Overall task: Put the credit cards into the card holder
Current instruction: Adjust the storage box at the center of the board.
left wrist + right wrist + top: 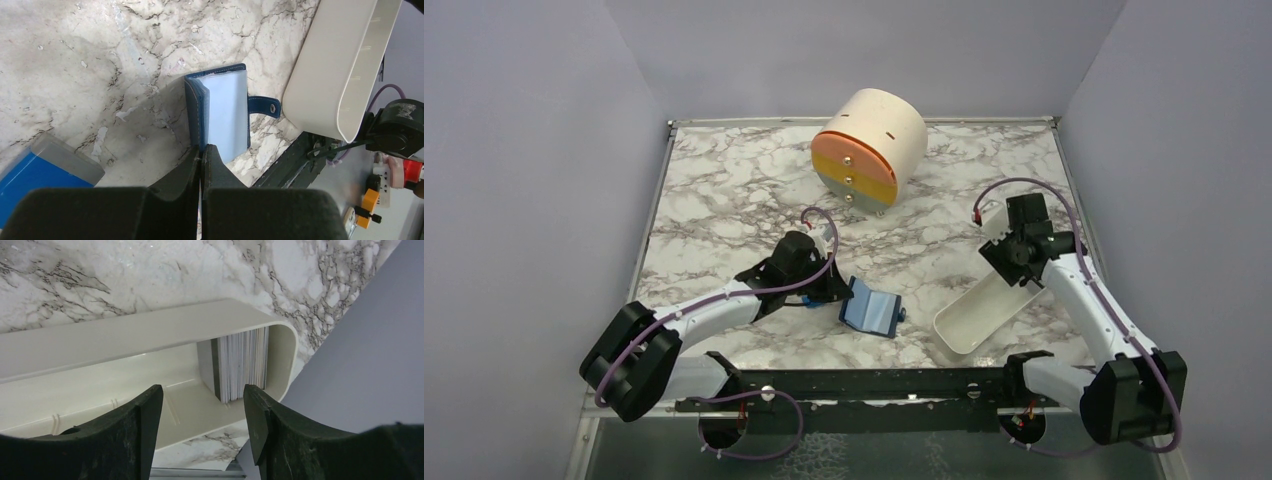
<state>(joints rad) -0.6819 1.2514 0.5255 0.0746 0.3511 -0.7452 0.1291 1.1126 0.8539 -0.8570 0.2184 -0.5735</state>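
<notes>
Two arms engaged. My left fingers [186,172] are closed on the near edge of the wallet [222,112], seemingly steadying it open on the desk [100,60]. My right fingers [145,425] hover spread above the cards [244,365], stacked on edge in the tray [125,335], evidently for picking.

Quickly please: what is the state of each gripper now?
Left gripper: closed, pinching the wallet edge.
Right gripper: open, empty, facing the cards in the tray.

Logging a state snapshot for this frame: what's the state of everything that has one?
card holder: open, snap tab undone
left gripper: shut on the card holder
right gripper: open, over the white tray
credit cards: stacked on edge at the tray's end
drawer unit: all drawers shut
</notes>
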